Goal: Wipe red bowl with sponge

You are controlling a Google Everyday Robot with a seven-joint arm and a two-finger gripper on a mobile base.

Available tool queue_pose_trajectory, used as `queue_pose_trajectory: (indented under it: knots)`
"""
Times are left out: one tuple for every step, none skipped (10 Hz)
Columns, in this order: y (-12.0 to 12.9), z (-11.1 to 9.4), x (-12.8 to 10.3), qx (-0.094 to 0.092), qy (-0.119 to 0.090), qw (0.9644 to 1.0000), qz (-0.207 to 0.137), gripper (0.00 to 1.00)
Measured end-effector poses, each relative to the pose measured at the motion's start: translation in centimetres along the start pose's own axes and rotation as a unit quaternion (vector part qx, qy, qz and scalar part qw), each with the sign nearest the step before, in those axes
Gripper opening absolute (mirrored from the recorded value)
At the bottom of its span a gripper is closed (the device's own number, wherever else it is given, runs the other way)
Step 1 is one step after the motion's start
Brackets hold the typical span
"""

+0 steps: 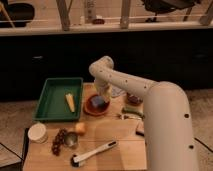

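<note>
Red bowl (pixel 92 111) near table's (pixel 117 142) far edge, midway along, just right of green tray (pixel 50 105). Sponge (pixel 98 102) inside bowl. Gripper (pixel 101 93) directly over sponge, at or on it; whether clamped, cannot tell. Yellow wedge (pixel 70 101) in tray. White cup (pixel 38 132) at left edge. Brush (pixel 94 152) near front edge.

Gripper (pixel 102 95) hangs low over the red bowl (pixel 90 110), at the sponge (pixel 98 102). The arm (pixel 131 86) bars the bowl's right and rear. The green tray (pixel 49 107) stands just left of the bowl, an orange block (pixel 80 128) near its front. Bare table (pixel 107 131) lies open between bowl and brush (pixel 94 152).
</note>
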Motion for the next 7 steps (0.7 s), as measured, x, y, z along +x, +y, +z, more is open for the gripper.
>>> queue_pose_trajectory:
  knots:
    - [-0.6, 0.0, -0.1, 0.002, -0.003, 1.0, -0.004, 0.05]
    - [-1.1, 0.0, -0.3, 0.002, -0.004, 1.0, -0.008, 0.05]
    - [-1.9, 0.0, -1.1, 0.001, -0.008, 0.9998, -0.019, 0.05]
    - [-2.3, 0.0, -1.7, 0.001, -0.013, 0.9995, -0.028, 0.05]
    - [-2.5, -0.1, -2.5, 0.001, -0.019, 0.9991, -0.039, 0.05]
    - [-2.6, -0.3, -3.5, 0.001, -0.026, 0.9984, -0.051, 0.05]
    - [-2.2, -0.5, -4.5, 0.0, -0.034, 0.9973, -0.066, 0.05]
